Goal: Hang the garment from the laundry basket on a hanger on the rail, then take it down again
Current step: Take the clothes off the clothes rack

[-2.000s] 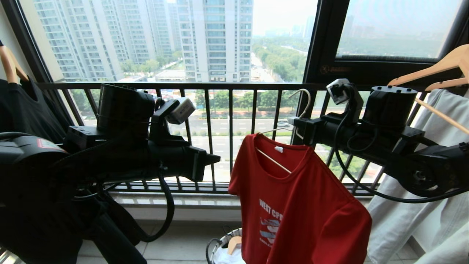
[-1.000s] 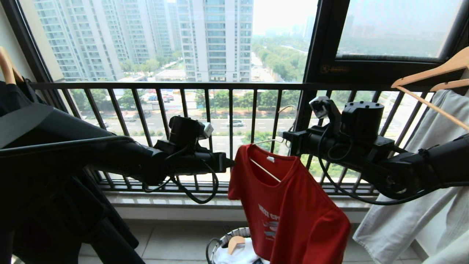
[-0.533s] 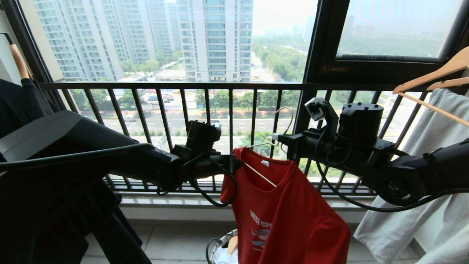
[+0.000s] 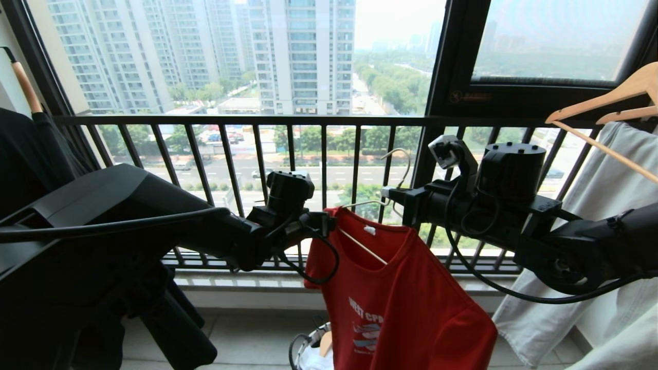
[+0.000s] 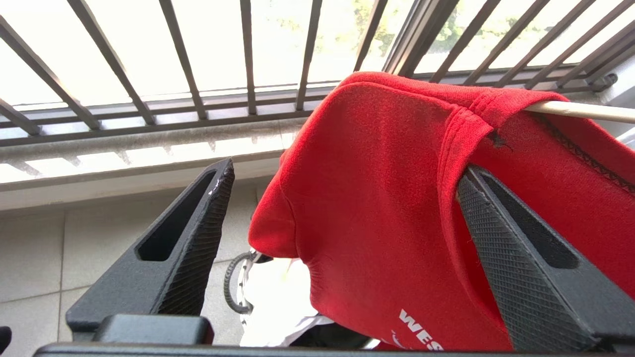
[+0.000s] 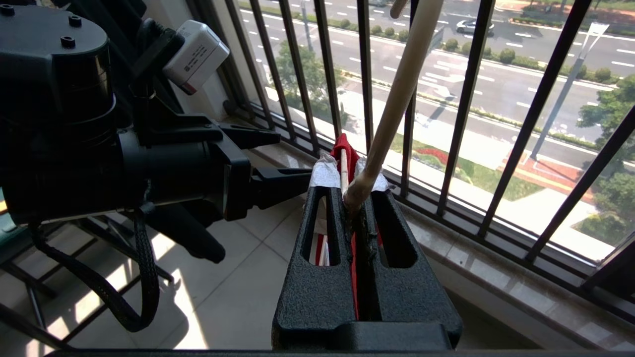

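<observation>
On the garment (image 4: 406, 303): "WEST"

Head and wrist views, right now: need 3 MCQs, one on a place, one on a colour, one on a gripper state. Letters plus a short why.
1. Where is the laundry basket?
A. On the floor below the garment
B. On the windowsill
C. Hooked on the balcony railing

2. What colour is the garment?
A. Black
B. Red
C. Pale grey

3. How does the left gripper stand?
A. Shut on the hanger
B. Shut on nothing
C. Open around the shirt's shoulder

Key:
1 A: the head view shows its rim on the tiles under the shirt's hem.
2 B: red cloth with white lettering in the head and left wrist views.
3 C: the left wrist view shows its fingers wide apart with the shoulder between them, while the right gripper is shut on the hanger.
</observation>
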